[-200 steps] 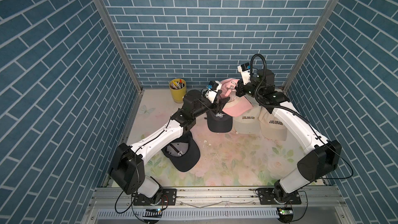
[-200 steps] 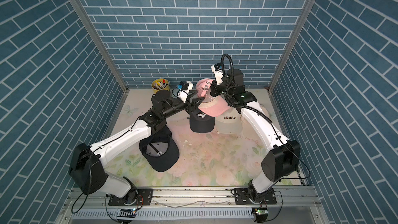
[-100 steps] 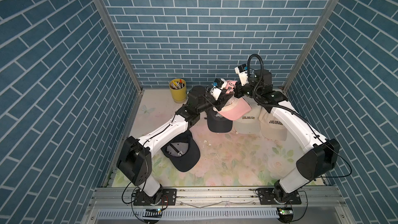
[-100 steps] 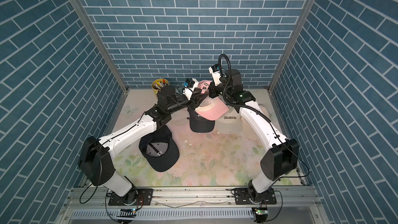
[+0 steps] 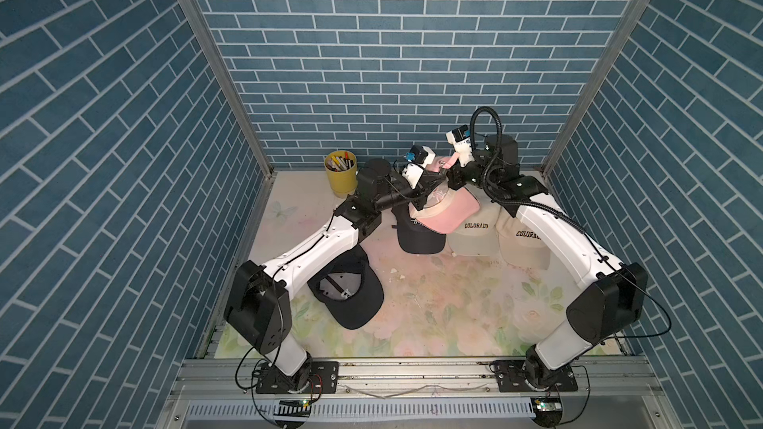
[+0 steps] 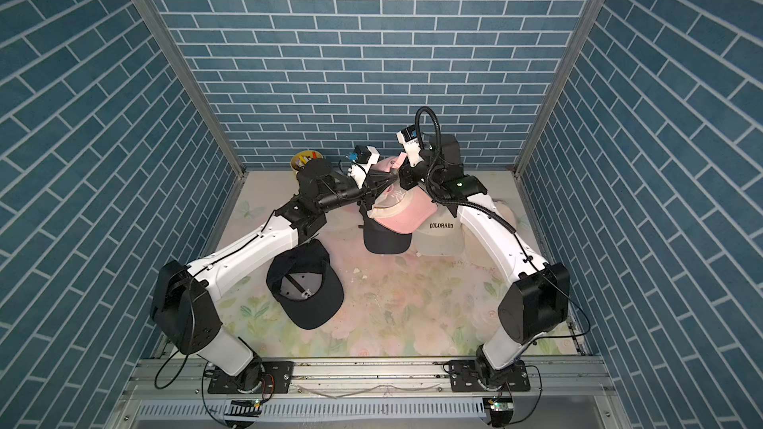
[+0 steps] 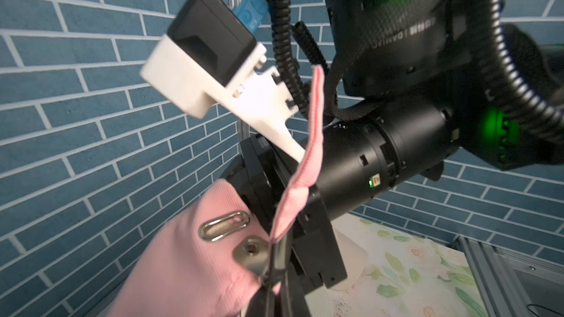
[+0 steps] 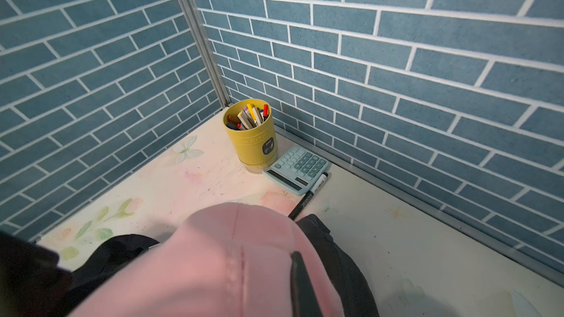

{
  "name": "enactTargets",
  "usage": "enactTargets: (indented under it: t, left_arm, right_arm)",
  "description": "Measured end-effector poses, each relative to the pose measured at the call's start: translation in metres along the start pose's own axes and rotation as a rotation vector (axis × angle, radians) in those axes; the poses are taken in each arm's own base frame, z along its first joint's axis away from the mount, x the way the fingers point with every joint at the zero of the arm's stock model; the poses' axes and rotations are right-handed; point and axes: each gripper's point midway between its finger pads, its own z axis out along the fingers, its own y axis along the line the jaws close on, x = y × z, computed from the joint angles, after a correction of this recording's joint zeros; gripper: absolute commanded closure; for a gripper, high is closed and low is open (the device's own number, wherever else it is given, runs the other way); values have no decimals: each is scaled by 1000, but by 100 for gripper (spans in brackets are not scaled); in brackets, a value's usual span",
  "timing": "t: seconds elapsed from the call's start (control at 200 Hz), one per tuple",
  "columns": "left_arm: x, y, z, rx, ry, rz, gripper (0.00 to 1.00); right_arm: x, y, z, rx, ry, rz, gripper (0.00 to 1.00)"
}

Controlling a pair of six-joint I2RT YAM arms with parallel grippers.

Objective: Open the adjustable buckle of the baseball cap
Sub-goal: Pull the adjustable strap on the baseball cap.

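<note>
Toward the back of the floral-printed tabletop (image 5: 433, 307), the pink fabric baseball cap (image 5: 452, 214) hung in the air between the two arms, above a black cap (image 5: 417, 237) that lay on the table. The left gripper (image 7: 274, 259) was pinched tight on the cap's pink strap (image 7: 311, 135), right beside the silver metal buckle (image 7: 248, 253), and the strap's loose end stood up past it. The right gripper (image 5: 453, 178) sat against the cap from the opposite side; whether its jaws were closed on the fabric could not be told. A cream cap lettered COLORADO (image 5: 475, 237) lay just beside the black one, a second black cap (image 5: 351, 295) lay upturned nearer the front, and a yellow cup of pens (image 8: 250, 135) stood in the back corner.
</note>
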Motion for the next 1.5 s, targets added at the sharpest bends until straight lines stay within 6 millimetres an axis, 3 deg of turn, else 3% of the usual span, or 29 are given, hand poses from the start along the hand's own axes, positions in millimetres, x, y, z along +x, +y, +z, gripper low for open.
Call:
enactTargets:
  t: [0.195,0.405,0.6,0.88,1.24,1.355,1.5]
  left_arm:
    - [-6,-3,-6,74,-3,-59,100]
    - [-20,-10,-5,139,-14,-70,100]
    - [-9,-11,0,173,24,-104,100]
    - [-3,-11,0,195,55,-147,100]
    - [-4,-7,1,243,99,-209,100]
    - [-4,-7,1,256,107,-221,100]
    - [-4,-6,1,263,115,-233,100]
  right_arm:
    - [25,9,-5,-33,5,-127,72]
    - [2,16,-20,-33,-83,-236,68]
    - [-14,21,-32,-29,-143,-294,67]
    - [-10,23,-32,-36,-146,-340,70]
    - [-9,21,-35,7,-163,-400,65]
    - [-10,21,-35,13,-166,-420,69]
    - [-10,25,-34,5,-167,-449,87]
